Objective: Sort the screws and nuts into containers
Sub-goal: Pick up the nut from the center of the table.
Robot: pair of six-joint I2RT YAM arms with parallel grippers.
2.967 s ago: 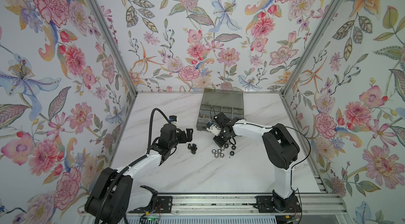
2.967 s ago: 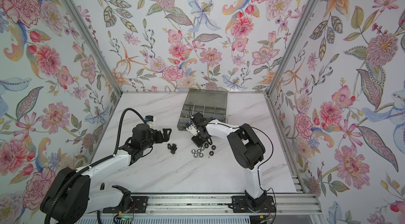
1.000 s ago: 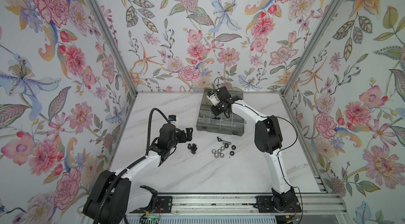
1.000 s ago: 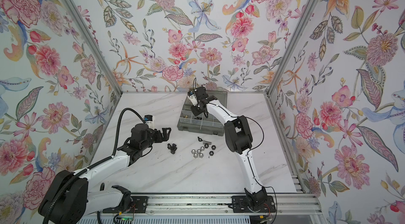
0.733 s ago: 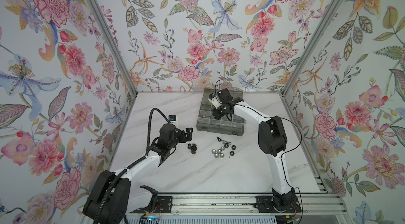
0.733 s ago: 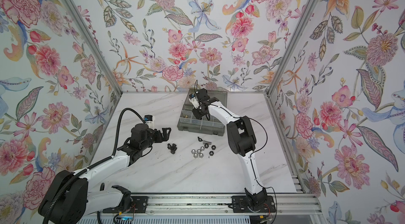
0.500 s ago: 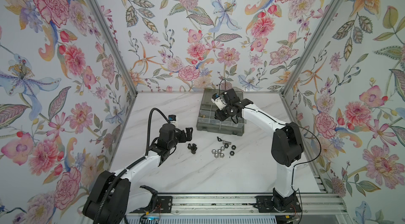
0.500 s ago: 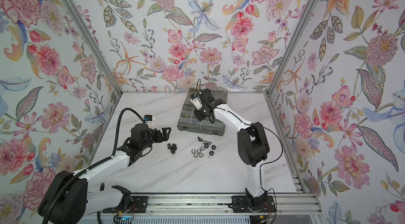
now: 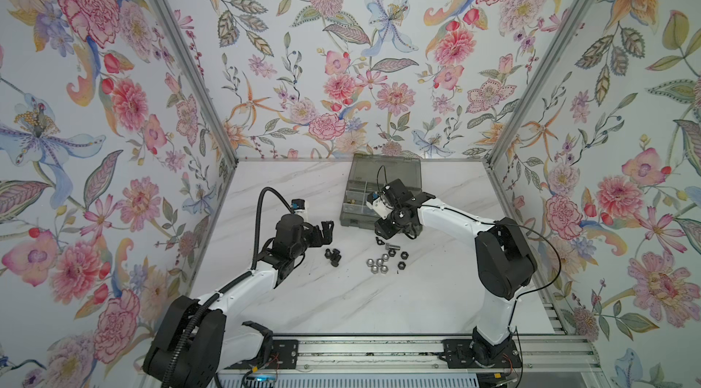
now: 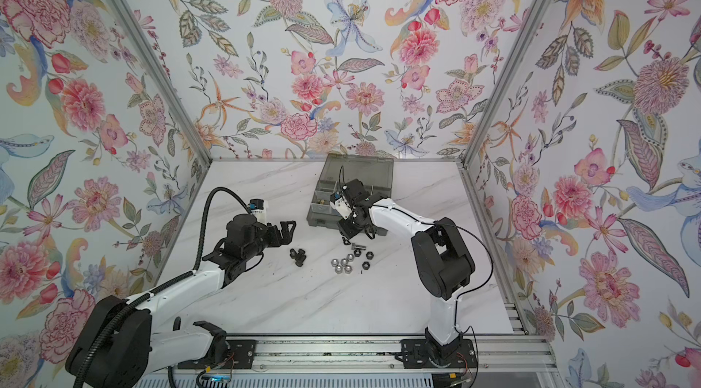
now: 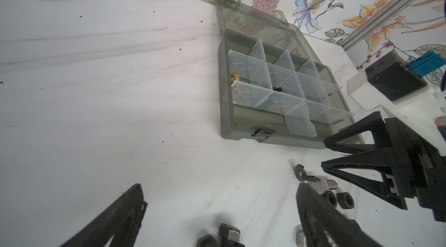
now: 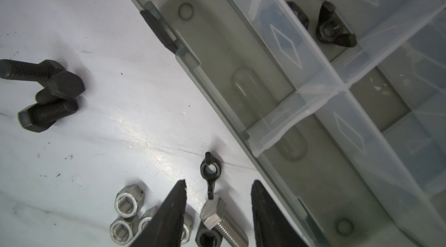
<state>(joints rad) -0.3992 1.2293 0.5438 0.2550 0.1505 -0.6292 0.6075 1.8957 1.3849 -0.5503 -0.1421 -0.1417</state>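
Hovering with jaws apart and empty over the black wing nut [image 12: 210,169] at 6 o'clock of the organiser box [image 12: 217,40], the right gripper [image 12: 219,183] should descend squarely and pinch its 2 wings clear of the silver bolt [image 12: 224,219] just beside, while the left gripper [image 11: 218,185] stands wide open.

The tabletop [image 9: 341,299] was white marble-look stuff with a few dark specks on it. A smoky grey plastic box [image 9: 351,221] sat open toward the back. Loose in front of it were a black wing nut [image 12: 210,169] right by a silver bolt [image 12: 223,219], three black nuts [image 9: 403,254] near that, a clump of silver nuts [image 9: 376,264], and a little pile of black bolts [image 9: 332,255] a bit further off.
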